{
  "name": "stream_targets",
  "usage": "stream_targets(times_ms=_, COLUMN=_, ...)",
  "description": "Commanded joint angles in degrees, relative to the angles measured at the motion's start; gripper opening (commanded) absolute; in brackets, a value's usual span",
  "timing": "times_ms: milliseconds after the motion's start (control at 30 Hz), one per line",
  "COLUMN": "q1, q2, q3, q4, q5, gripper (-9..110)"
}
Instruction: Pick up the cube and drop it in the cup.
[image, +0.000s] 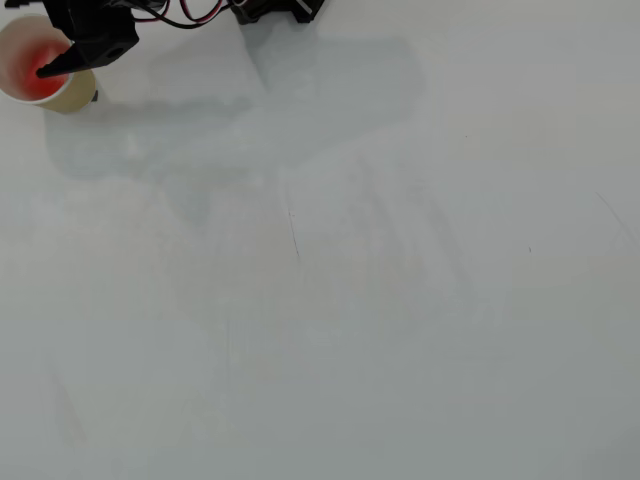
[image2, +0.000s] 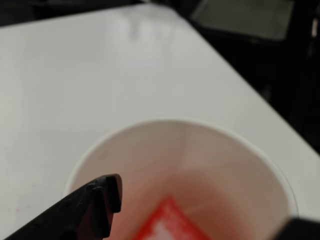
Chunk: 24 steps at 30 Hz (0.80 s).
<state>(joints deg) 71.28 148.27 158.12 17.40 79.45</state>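
Observation:
The cream paper cup (image: 70, 97) stands at the far top left of the table in the overhead view. In the wrist view I look down into its white inside (image2: 210, 150). The red cube (image2: 167, 225) with a whitish face lies at the bottom of the cup, apart from the fingers. In the overhead view it shows only as a red glow (image: 35, 88) inside the cup. My gripper (image2: 202, 215) hangs over the cup's mouth, open and empty, with one black finger (image2: 95, 205) at the left rim and the other at the lower right corner. In the overhead view the gripper (image: 52, 70) reaches over the cup.
The table's right edge (image2: 260, 95) runs close behind the cup in the wrist view, with dark floor beyond. The arm's base and cables (image: 270, 10) sit at the top edge of the overhead view. The white table (image: 350, 300) spreads out below.

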Motion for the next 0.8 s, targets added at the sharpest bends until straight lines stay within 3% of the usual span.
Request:
stream_targets(times_ms=0, q1=0.4, q2=2.6, q3=-1.5, q4=-3.0, q5=0.3, gripper=41)
stream_targets(times_ms=400, q1=0.2, q2=2.8, q3=-0.9, q4=-4.0, q5=0.4, gripper=42)
stream_targets(times_ms=467, q1=0.0, q2=2.8, q3=-0.8, q4=-4.0, q5=0.0, gripper=36)
stream_targets(times_ms=667, q1=-1.1, q2=4.0, q3=-0.7, q4=-6.0, q5=-0.3, gripper=4)
stream_targets(times_ms=767, q1=-2.9, q2=5.6, q3=0.2, q4=-10.2, q5=-0.4, gripper=0)
